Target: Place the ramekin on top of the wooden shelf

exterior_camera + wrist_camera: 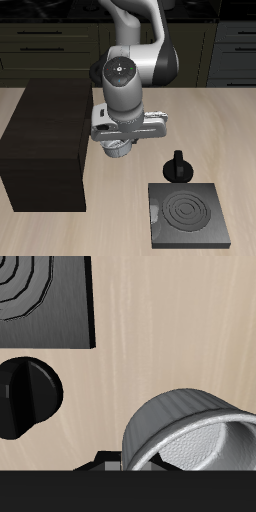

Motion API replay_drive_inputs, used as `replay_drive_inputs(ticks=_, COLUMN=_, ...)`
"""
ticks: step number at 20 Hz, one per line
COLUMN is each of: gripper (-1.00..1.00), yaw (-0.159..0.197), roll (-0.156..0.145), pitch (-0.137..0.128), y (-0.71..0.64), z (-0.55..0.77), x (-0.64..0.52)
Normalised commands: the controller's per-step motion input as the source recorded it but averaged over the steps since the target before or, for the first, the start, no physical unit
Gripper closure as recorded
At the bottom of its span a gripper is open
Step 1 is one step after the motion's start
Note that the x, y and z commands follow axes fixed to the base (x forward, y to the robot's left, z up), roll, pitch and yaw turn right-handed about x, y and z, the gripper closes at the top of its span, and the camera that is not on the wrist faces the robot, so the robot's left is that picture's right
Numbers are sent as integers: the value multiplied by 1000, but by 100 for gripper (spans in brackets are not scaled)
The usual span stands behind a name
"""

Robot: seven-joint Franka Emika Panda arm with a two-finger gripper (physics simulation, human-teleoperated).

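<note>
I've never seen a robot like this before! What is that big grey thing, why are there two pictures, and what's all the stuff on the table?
The big grey thing is a robot arm, drawn by a computer. At its end is a gripper, a hand with two fingers. One picture looks down at the table from the front. The other comes from a camera on the gripper itself. The gripper seems to hold the ramekin, a small ribbed grey bowl, lifted above the table; whether its fingers are closed I cannot see. Beside it stands the wooden shelf, a big dark box. Also there: the stove's black control knob and a flat black stove plate with rings.
</note>
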Motion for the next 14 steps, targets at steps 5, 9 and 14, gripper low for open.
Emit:
replay_drive_inputs(ticks=5, gripper=100, yaw=46, roll=-14, pitch=-19, y=-48, z=327, x=-229)
replay_drive_inputs(ticks=9, gripper=100, yaw=-9, roll=-23, pitch=-59, y=-130, z=546, x=-319)
replay_drive_inputs(ticks=14, gripper=100, yaw=16, roll=-23, pitch=-46, y=-113, z=432, x=-261)
